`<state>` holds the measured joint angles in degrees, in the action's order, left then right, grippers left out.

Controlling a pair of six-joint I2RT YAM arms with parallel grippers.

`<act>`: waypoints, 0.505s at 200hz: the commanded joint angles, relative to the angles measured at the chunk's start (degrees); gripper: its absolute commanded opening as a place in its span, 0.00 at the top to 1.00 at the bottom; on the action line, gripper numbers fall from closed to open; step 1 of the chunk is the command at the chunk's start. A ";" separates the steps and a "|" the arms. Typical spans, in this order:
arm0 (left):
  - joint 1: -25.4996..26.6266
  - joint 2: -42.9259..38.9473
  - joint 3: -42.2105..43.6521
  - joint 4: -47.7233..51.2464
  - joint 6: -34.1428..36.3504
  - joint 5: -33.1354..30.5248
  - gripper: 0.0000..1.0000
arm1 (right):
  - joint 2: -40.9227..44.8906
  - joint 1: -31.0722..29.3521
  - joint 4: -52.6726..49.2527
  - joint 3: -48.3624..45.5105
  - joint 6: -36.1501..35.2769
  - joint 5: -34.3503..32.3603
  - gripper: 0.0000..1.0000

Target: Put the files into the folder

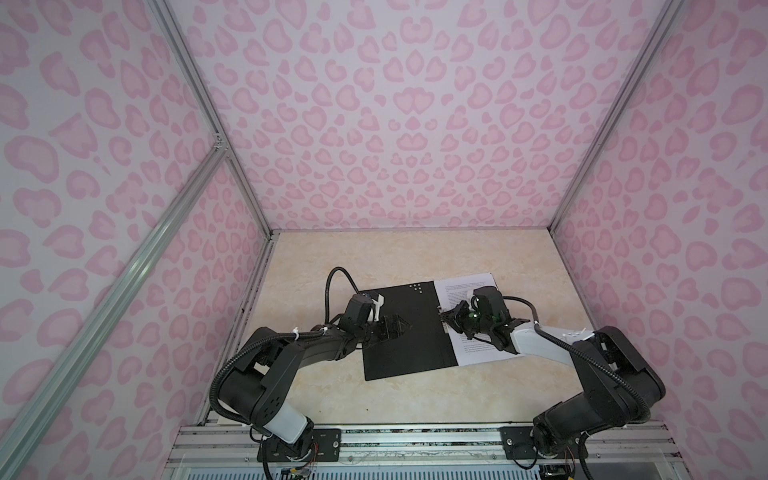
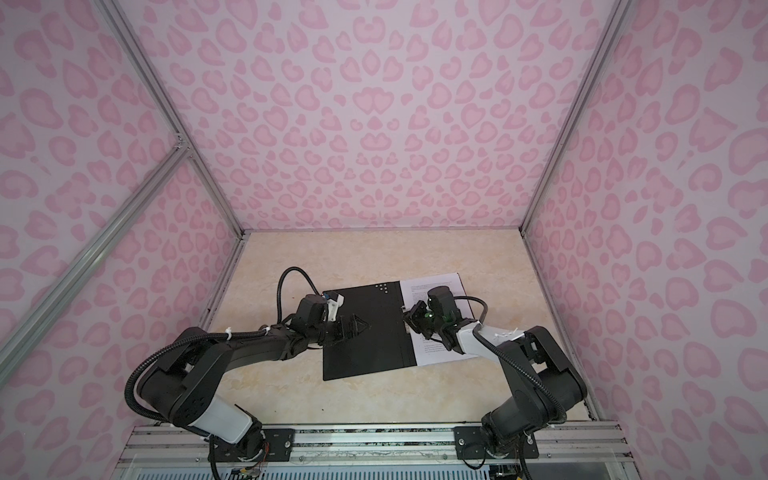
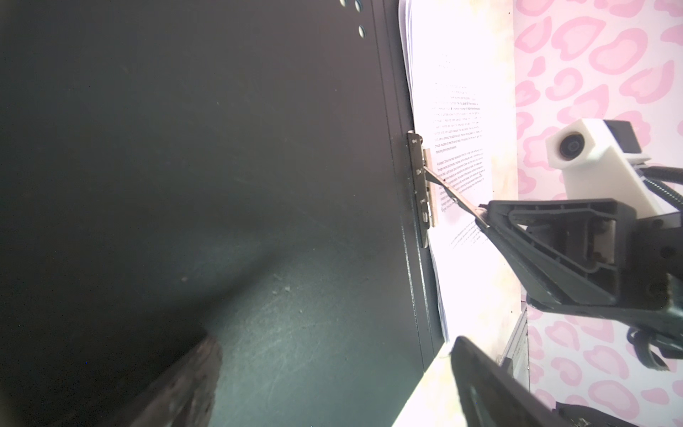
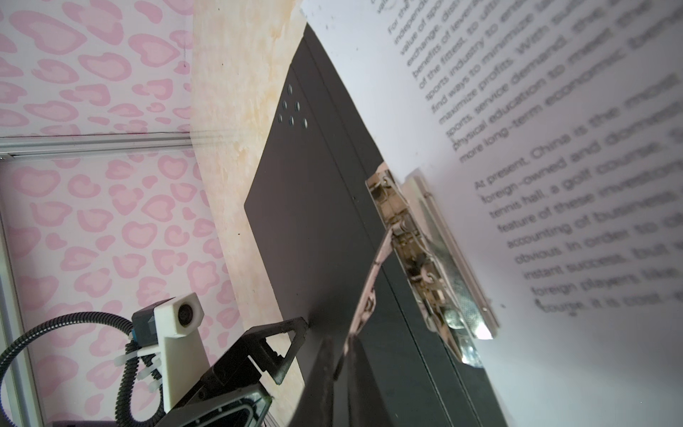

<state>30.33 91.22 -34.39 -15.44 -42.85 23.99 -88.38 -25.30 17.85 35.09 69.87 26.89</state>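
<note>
**Q:** Right claw (image 3: 483,216) state?
**A:** Pressed together on the clip lever (image 4: 373,270), probably to work the clamp. The arm reaches in low from the near right.

**Q:** Left claw (image 1: 400,326)?
**A:** Spread over the open folder's (image 1: 399,353) left cover, likely steadying it.

**Q:** Files (image 1: 459,291)?
**A:** On the folder's right half, with their edge at the clip.

Black folder (image 1: 407,340) interior; white files (image 1: 457,289), black text; pink-spotted walls (image 1: 415,124).

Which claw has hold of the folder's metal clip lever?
The right claw, shut on the thin silver lever; the left claw stands wide open over the bare flap of the black folder.
</note>
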 commanded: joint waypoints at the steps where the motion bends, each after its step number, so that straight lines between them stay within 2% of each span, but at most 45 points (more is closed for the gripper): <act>1: -0.03 1.45 0.65 13.10 -0.30 -4.64 0.01 | 0.05 -0.03 2.54 -1.23 0.15 1.00 0.93; 38: -0.04 1.16 0.47 14.50 -0.44 -6.89 0.01 | 0.91 0.12 2.62 -3.10 -1.97 1.39 1.00; 101: -0.09 2.04 -0.32 16.99 -1.22 -10.30 0.01 | 1.15 1.05 -0.61 -8.79 -12.83 -0.40 1.00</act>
<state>30.39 91.55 -35.42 -14.06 -43.40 22.35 -86.00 -24.34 20.75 27.68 63.24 27.44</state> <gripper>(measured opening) 0.989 0.049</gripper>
